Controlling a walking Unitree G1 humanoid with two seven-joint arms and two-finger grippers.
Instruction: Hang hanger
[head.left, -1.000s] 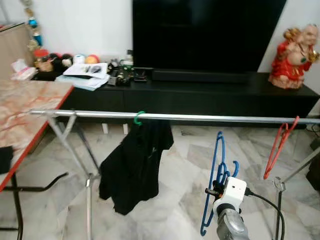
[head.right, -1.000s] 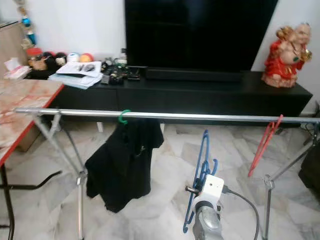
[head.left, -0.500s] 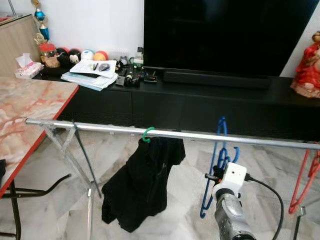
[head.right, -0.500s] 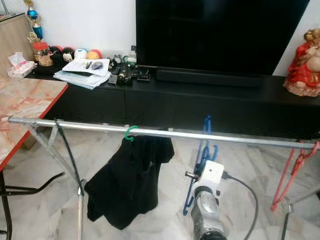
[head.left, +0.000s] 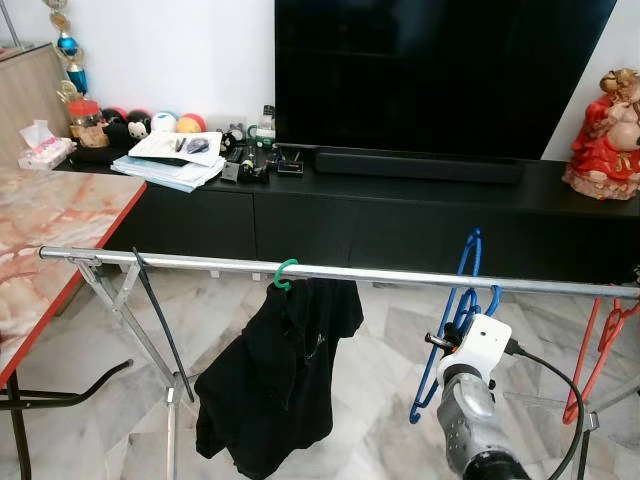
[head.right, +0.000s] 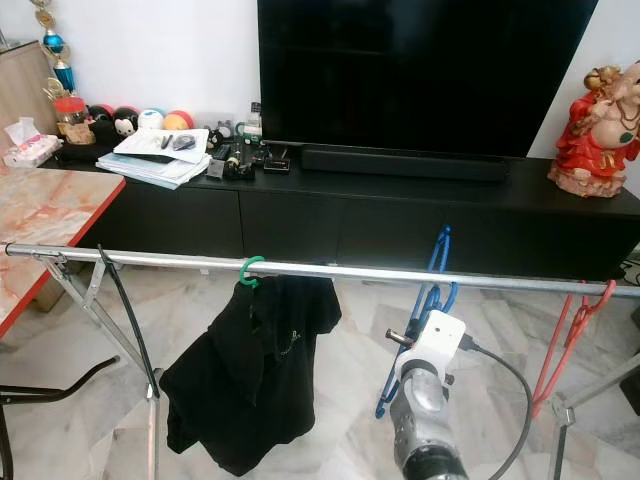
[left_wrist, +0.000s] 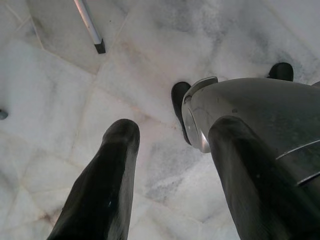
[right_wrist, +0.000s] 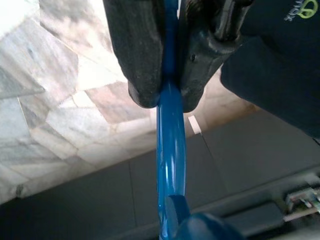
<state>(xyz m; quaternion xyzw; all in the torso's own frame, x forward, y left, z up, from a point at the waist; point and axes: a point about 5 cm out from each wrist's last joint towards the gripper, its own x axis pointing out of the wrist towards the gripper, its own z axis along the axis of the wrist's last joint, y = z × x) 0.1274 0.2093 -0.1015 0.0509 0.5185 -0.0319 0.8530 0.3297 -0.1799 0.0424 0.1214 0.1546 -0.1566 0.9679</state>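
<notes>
The right gripper (right_wrist: 167, 97) is clenched on a blue plastic clothes hanger (head.left: 455, 320), holding it up so its hook is just below the long silver metal rail (head.left: 400, 276) of the drying rack. Along the rail to the robot's left a black shirt (head.left: 275, 385) hangs from a green hook (head.left: 283, 274); at the far right end hangs a red hanger (head.left: 595, 350). The left gripper (left_wrist: 170, 145) hangs over the pale marble floor (left_wrist: 60, 100), fingers spread apart.
</notes>
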